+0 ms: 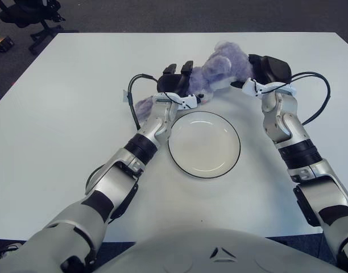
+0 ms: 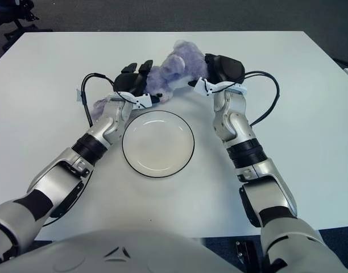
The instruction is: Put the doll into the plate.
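One hand, your right hand, clasped the purple doll just beyond the plate; soft, light and squashy, it probably needed gripping around its body.

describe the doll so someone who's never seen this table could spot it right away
On the white table, look just past the far rim of the round plate, between the left hand and the right hand. The doll is held by the right hand. It is a fuzzy purple plush, the only soft, coloured thing there.
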You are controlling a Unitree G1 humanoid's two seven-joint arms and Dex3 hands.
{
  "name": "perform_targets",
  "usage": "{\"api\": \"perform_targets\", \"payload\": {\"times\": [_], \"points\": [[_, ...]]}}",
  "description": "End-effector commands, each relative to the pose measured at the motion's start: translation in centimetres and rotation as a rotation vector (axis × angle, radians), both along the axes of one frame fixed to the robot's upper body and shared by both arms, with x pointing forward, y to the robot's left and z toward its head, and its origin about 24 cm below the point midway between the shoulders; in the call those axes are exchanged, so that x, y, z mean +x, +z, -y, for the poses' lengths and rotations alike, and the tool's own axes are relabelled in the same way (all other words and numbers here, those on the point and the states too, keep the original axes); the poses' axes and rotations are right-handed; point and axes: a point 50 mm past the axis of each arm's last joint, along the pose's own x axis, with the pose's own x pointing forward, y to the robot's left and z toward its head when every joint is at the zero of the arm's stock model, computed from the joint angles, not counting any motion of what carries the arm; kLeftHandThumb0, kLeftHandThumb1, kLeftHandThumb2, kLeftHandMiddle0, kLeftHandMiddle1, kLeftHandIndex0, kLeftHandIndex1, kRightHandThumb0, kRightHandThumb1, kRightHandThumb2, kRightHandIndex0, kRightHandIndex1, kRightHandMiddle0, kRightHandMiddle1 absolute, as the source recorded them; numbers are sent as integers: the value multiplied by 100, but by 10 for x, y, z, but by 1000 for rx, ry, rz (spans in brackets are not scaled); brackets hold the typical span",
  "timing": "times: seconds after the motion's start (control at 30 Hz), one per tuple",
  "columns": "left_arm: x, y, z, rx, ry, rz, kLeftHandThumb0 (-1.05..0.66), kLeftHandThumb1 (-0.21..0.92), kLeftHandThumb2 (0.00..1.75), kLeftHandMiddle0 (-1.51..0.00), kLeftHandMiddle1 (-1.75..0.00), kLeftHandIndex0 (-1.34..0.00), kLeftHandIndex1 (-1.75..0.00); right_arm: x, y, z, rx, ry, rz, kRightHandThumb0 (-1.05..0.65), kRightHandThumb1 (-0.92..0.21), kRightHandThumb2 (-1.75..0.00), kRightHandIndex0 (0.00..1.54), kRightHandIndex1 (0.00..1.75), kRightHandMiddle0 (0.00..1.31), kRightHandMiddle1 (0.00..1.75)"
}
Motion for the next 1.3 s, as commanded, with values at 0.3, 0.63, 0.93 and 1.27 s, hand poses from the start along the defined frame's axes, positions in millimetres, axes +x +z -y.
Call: {"api": "perform_targets", "payload": {"times": [0.3,0.63,0.93,1.27], "points": [[2,-11,0,-77,5,-16,-32,78,0,-26,-62,-28,-28,-4,12,-2,3,24,38,-31,-92,-24,103,175,91,175],[5,-10,-2,-112,16,-8,-23,80,0,-18,-104,-8,-112,-3,11,-2,3,27,34,-31,-92,-24,104,175,92,175],[12,-6,-12,-145,24,1,-14,82,1,-16,-159,-13,-158,-3,9,-1,24,30,30,-30,-92,-23,104,175,93,175],[16,-3,-18,-111,15,23,5,90,4,-27,-174,-20,-174,-1,8,2,31,33,25,-30,-92,-22,104,175,93,175]]}}
